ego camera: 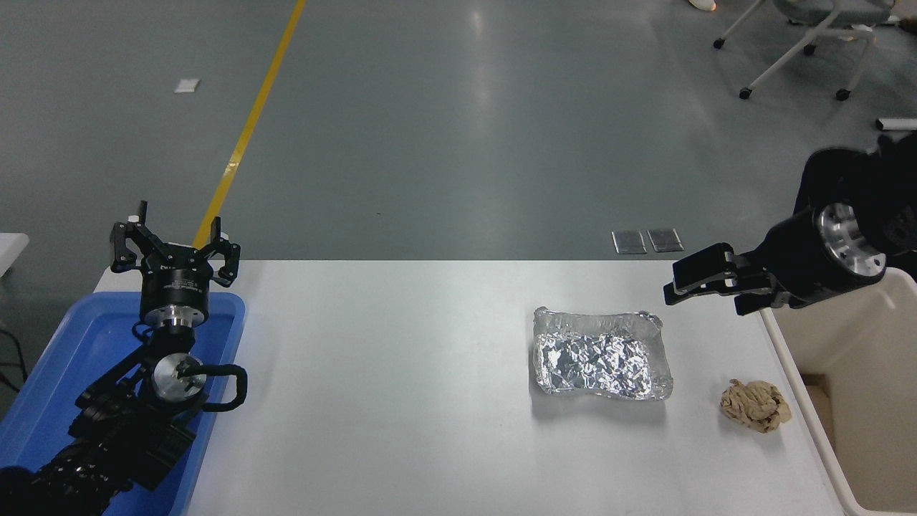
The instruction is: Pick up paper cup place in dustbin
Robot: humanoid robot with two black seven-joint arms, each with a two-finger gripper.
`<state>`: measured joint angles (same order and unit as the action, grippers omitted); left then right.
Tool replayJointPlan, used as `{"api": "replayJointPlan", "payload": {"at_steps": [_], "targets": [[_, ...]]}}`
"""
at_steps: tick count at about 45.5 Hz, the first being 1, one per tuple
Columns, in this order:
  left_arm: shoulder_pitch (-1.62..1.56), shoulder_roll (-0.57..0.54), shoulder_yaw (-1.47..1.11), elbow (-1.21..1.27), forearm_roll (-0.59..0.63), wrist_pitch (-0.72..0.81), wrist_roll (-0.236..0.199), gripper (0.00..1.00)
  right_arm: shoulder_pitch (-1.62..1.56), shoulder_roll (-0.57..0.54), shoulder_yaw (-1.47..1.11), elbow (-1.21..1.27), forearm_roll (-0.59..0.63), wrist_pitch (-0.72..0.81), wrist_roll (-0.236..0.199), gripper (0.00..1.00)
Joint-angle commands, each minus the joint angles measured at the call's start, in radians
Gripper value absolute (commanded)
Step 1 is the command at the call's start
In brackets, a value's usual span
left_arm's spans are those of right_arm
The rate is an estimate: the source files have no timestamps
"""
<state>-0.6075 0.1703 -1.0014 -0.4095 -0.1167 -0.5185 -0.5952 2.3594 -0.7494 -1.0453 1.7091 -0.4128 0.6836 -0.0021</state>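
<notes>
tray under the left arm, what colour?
Blue: the shallow plastic tray at the table's left edge, seen in the head view.

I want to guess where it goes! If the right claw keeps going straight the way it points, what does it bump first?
Probably the table top: the right claw points steeply down above the table. Height is unclear.

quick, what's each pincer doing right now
Left pincer: open, empty, parked over the blue tray.
Right pincer: holding nothing; open or closed cannot be told.
</notes>
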Motion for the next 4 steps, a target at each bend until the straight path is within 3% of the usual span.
{"api": "replayJointPlan", "payload": {"at_steps": [1,4], "targets": [[0.0,0.0,0.001,0.0,0.0,0.0,0.0,0.99,0.113,-0.005,0.028,0.036,0.002,0.102,-0.016,1.0],[0.0,0.0,0.0,0.0,0.0,0.0,0.0,0.99,0.113,-0.007,0.028,0.036,0.002,0.102,-0.039,1.0]]}}
